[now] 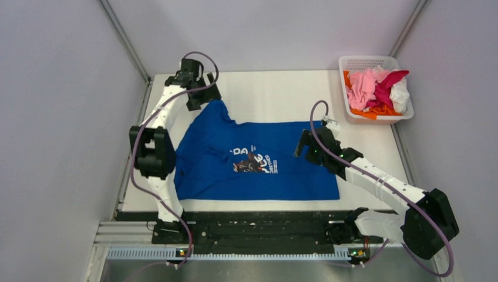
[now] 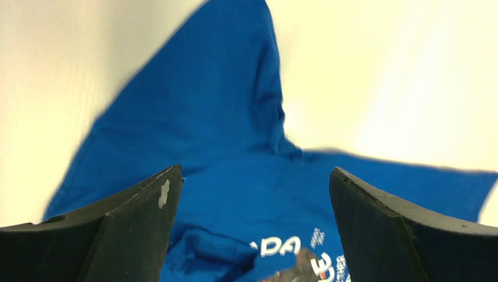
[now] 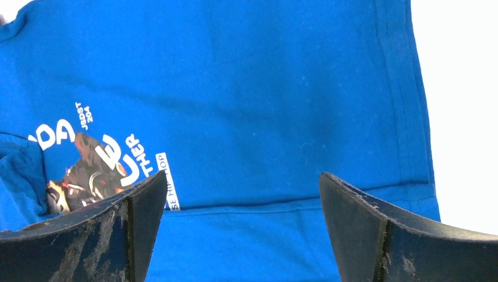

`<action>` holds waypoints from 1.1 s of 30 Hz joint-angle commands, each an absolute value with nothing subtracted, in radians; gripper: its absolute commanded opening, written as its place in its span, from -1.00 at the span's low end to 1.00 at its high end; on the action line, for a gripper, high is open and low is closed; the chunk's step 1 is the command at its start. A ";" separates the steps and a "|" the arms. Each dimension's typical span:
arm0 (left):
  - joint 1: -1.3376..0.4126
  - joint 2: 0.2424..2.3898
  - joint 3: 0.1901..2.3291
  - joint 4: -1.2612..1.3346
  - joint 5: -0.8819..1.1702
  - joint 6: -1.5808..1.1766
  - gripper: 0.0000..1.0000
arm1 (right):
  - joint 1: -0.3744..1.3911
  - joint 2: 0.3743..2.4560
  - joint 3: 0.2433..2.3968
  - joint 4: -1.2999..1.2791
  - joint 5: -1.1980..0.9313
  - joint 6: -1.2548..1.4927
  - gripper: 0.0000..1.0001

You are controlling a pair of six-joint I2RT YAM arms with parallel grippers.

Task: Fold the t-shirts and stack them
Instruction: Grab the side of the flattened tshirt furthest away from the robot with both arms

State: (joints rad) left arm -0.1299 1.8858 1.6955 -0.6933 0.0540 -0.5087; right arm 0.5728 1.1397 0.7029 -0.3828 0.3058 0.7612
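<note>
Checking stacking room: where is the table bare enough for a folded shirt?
Bare: the far strip of the white tabletop beyond the royal blue cotton t-shirt, left of the white plastic mesh basket; also the patch on the near side of that basket, right of the shirt. Crowded: centre-left, under the shirt.

Saw a white basket (image 1: 368, 62) with holes far past the right fingers (image 3: 387, 241), off to their right side. Saw a blue t-shirt under the left fingers (image 2: 117, 235) and the right ones. Saw grey walls (image 1: 59, 117) out beyond the left fingers.
</note>
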 commanded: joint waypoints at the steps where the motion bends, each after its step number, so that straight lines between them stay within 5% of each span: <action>1: -0.127 2.080 1.963 -0.862 -0.073 -0.424 0.98 | 0.555 1.157 0.720 -0.286 0.328 0.703 0.97; 27: -0.129 2.550 2.394 -0.575 -0.124 -0.447 0.97 | 0.499 1.236 0.724 -0.193 0.332 0.676 0.97; 33: -0.135 2.585 2.390 -0.614 -0.141 -0.443 0.63 | 0.495 1.230 0.721 -0.192 0.340 0.676 0.97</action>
